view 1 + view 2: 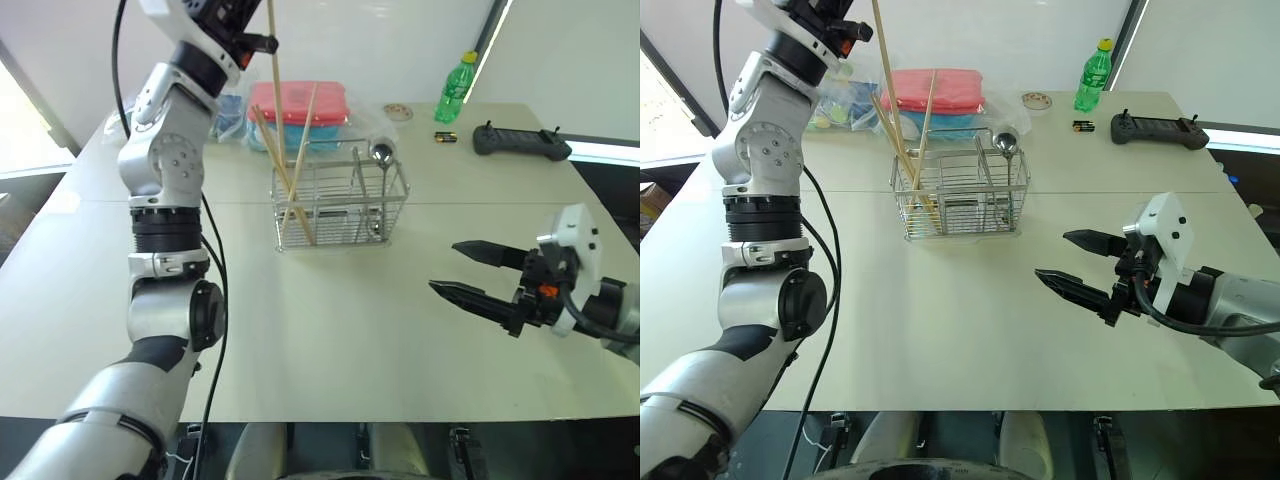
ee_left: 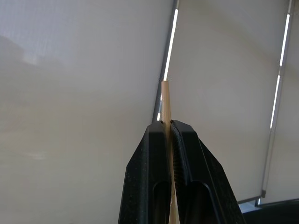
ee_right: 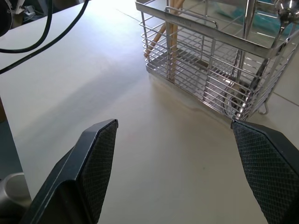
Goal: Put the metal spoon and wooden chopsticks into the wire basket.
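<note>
The wire basket (image 1: 340, 215) stands mid-table. The metal spoon (image 1: 381, 152) is upright in its right side, bowl up. Wooden chopsticks (image 1: 292, 185) lean in its left compartment. My left gripper (image 1: 262, 42) is raised high over the table's far left, shut on another chopstick (image 1: 271, 70) that hangs steeply down toward the basket. I cannot tell whether its lower end rests inside. In the left wrist view the gripper (image 2: 167, 123) pinches this stick (image 2: 166, 100). My right gripper (image 1: 443, 267) hovers open and empty to the right of the basket, facing it (image 3: 174, 123).
Red-lidded plastic boxes (image 1: 300, 100) sit just behind the basket. At the far right of the table are a green bottle (image 1: 456, 88), a small battery (image 1: 446, 137) and a black controller (image 1: 520, 142). A black cable hangs along my left arm.
</note>
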Motion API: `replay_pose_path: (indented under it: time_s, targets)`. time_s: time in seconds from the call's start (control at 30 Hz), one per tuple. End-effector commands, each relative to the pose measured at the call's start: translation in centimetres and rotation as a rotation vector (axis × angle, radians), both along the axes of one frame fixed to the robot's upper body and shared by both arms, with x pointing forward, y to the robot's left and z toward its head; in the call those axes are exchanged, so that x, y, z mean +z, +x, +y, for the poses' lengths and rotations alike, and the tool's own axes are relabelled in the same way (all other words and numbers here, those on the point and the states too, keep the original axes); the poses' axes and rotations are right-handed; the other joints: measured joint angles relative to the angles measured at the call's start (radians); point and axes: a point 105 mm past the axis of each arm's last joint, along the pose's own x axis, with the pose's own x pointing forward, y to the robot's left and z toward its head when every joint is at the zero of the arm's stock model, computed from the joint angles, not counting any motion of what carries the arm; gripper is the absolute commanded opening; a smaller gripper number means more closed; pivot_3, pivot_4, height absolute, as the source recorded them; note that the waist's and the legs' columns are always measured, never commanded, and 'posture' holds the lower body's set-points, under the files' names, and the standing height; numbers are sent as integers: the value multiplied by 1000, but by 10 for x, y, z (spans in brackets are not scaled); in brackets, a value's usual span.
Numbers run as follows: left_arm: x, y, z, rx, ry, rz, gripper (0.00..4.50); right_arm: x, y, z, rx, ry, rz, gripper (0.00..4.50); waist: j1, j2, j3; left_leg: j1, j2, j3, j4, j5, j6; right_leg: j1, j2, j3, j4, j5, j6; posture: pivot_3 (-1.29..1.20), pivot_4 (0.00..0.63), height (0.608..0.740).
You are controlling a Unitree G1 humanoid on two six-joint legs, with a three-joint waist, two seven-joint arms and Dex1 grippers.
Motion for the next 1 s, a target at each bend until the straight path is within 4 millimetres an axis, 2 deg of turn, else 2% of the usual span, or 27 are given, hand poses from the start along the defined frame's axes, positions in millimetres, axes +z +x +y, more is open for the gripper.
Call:
replay_pose_path:
  time_s: [0.03,0.23,0.33,0.5,0.6,0.67,0.73,0.83,0.9,1.0]
  targets:
    - [-3,-2,-9,-13,36,-23,49,10,-2,0,-15,9,-51,3985,1,0,0,0,0,0,0,0,0,0,0,0,0,0,0,0,150,692]
    - [-34,4,-22,-35,81,49,49,10,-2,0,-29,10,-55,3985,1,0,0,1,0,0,1,0,0,1,0,0,0,0,-1,0,150,692]
    - [-43,5,-25,-50,81,88,993,11,-1,0,-34,13,-58,3985,1,0,0,0,0,0,1,0,0,1,0,0,0,0,-1,0,150,692]
    - [-50,-5,-31,-104,165,108,3371,8,0,-3,-35,-13,-56,3985,0,0,0,0,0,0,0,0,0,0,0,0,0,0,0,0,150,692]
    - [-53,-18,-30,-176,265,141,3371,8,2,-6,-25,-47,-54,3985,-2,0,0,0,0,0,0,0,0,0,0,0,0,0,-1,0,150,692]
    - [-55,-35,-24,-249,389,145,3371,9,5,-11,-22,-70,-57,3985,-8,1,0,0,0,0,0,0,0,0,0,0,0,-1,-1,0,150,692]
    - [-58,-55,-7,-294,538,139,3371,12,10,-18,-23,-91,-63,3985,-14,1,0,1,1,0,0,0,0,0,1,0,1,-2,-4,0,150,692]
    - [-71,-67,26,-276,734,217,3371,13,19,-28,-29,-114,-71,3985,-30,2,0,1,1,0,-1,0,0,-1,1,0,1,-2,-4,0,150,692]
    - [-102,-84,68,-273,971,314,3371,12,23,-31,-9,-147,-74,3985,-44,5,0,1,1,0,-2,0,0,-1,1,0,1,-3,-5,0,150,692]
    - [-138,-103,109,-271,1196,444,3371,9,29,-35,17,-184,-76,3985,-48,7,0,1,2,2,-4,0,1,-3,1,1,1,-6,-10,0,150,692]
